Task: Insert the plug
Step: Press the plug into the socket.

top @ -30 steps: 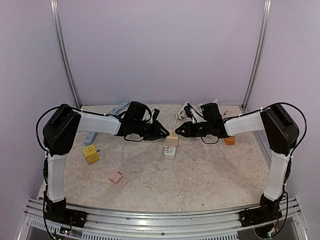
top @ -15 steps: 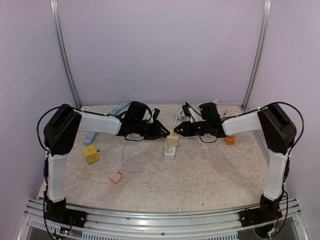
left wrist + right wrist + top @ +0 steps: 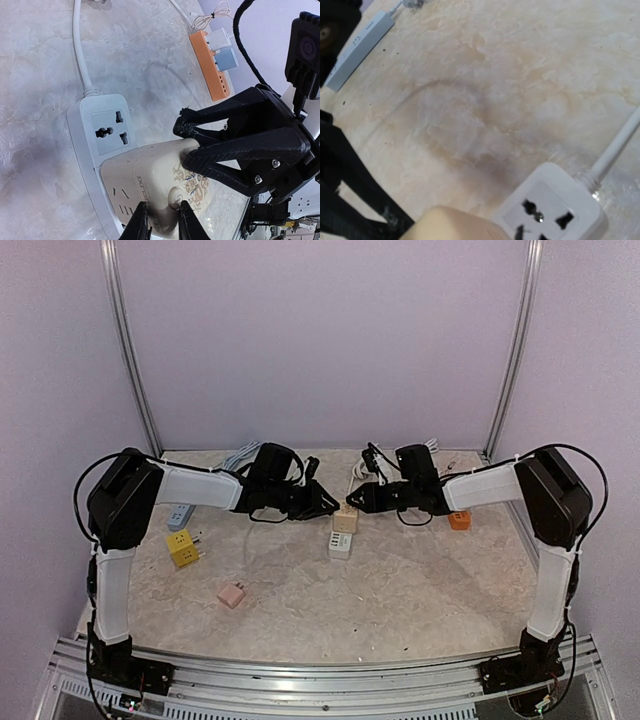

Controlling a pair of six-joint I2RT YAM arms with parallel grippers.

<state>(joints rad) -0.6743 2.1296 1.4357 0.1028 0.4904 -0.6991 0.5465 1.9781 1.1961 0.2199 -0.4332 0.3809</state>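
A beige cube adapter [image 3: 150, 185] sits on the end of a white power strip [image 3: 100, 125], beside a free socket. My left gripper [image 3: 161, 220] is shut on the cube's near edge. My right gripper [image 3: 190, 142] comes from the right side, and its black fingers [image 3: 235, 160] pinch the cube's far top corner. In the top view the left gripper [image 3: 325, 502] and right gripper [image 3: 354, 500] meet over the cube [image 3: 345, 521]. The right wrist view shows the cube [image 3: 455, 225] and the strip's socket [image 3: 550, 210], but not my right fingers.
An orange power strip [image 3: 212, 70] with white and blue plugs lies behind [image 3: 460, 521]. A yellow cube [image 3: 182, 547], a pink adapter [image 3: 231, 594], a grey-blue strip [image 3: 360, 42] and cables [image 3: 370, 462] lie on the marble table. Metal posts stand at the back corners.
My right gripper has moved only slightly left at the beige cube. My left gripper has stayed on the cube with hardly any shift.
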